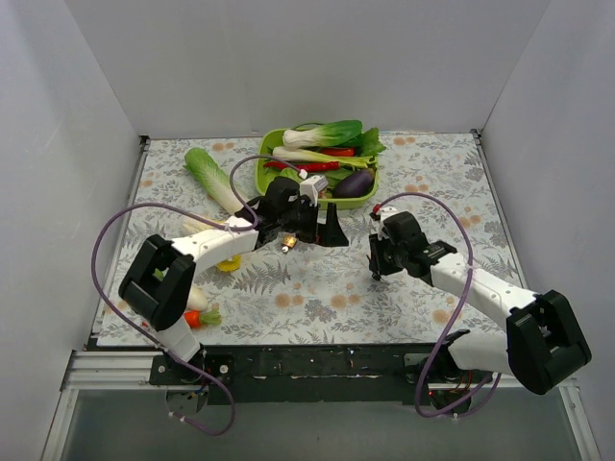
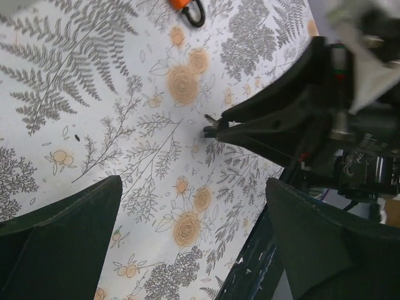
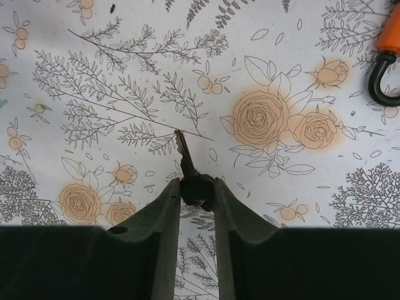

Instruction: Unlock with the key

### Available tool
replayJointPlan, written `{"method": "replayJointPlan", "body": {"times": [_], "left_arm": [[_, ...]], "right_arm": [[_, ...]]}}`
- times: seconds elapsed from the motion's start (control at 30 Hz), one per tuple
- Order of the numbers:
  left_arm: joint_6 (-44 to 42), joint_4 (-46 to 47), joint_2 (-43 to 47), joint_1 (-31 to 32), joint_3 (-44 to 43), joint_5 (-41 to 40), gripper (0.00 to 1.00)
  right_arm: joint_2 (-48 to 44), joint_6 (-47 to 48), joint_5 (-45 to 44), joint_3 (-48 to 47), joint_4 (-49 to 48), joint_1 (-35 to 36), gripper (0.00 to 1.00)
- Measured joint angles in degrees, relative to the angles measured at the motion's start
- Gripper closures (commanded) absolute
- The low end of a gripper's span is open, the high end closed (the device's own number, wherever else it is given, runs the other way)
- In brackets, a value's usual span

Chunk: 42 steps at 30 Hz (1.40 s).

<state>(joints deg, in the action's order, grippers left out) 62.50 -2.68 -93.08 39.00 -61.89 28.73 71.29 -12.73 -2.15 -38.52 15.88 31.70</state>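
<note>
Right gripper (image 3: 196, 183) sat low over the grey-and-orange floral tablecloth (image 1: 317, 288), right of centre; its two dark fingers (image 3: 164, 219) were clamped on the black plastic head of the tiny silver-bladed key (image 3: 189, 172); the blade stuck out past the fingertips, pointing away from the wrist, tilted slightly left; couldn't tell if the blade tip touched the cloth. Left gripper (image 2: 194, 181) was further back near table centre, jaws wide apart, nothing between them, facing the right gripper across bare cloth; the key showed as a small point at the other gripper's tip in the left wrist view. Orange padlock with black curved shackle (image 3: 389, 44) lay on the cloth near the key, apart from it. At the far edge, a lime-green plastic tray (image 1: 357, 202) held toy vegetables; a long green-and-white toy cabbage (image 1: 213, 178) lay just left of it.
</note>
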Motion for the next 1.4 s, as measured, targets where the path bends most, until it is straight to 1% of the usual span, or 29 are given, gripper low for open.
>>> {"method": "replayJointPlan", "body": {"times": [0.1,0.23,0.33,0.5,0.67,0.77,0.9,0.93,0.97,1.2,1.4], "left_arm": [[3.4,0.3,-5.5,-2.3,-0.5,4.4,0.02],[7.1,0.7,-10.0,-2.7,-0.5,9.6,0.02],[9.6,2.3,-11.2,-2.5,-0.5,13.1,0.02],[12.0,5.9,-11.4,-2.4,-0.4,17.0,0.07],[12.6,6.1,-12.9,-2.4,-0.5,17.4,0.11],[12.9,5.7,-14.5,-2.4,-0.5,17.3,0.15],[12.9,4.1,-15.4,-2.4,-0.5,16.7,0.22],[12.8,3.9,-15.4,-2.4,-0.5,16.7,0.26],[12.8,4.0,-15.4,-2.4,-0.5,16.7,0.28],[12.5,3.3,-15.4,-2.4,-0.6,16.2,0.34],[11.9,2.3,-15.4,-2.4,-0.8,15.2,0.43]], "right_arm": [[-1.6,0.7,0.9,0.9,-1.7,0.3,0.77],[-2.0,2.1,3.3,1.0,-3.8,0.8,0.78],[-2.0,3.1,4.5,1.0,-4.8,1.8,0.78],[-2.0,3.9,5.5,1.0,-6.2,3.8,0.78],[-2.0,4.0,5.8,1.0,-7.6,5.7,0.79],[-2.0,4.1,5.8,1.0,-8.1,6.4,0.79],[-2.0,4.3,5.8,0.9,-8.3,7.0,0.79],[-2.0,4.4,5.8,0.9,-8.3,7.1,0.79],[-2.0,4.5,5.8,0.9,-8.4,7.1,0.79],[-2.3,4.9,5.6,0.8,-8.4,7.8,0.79],[-2.6,5.0,5.6,0.8,-8.5,8.7,0.79]]}}
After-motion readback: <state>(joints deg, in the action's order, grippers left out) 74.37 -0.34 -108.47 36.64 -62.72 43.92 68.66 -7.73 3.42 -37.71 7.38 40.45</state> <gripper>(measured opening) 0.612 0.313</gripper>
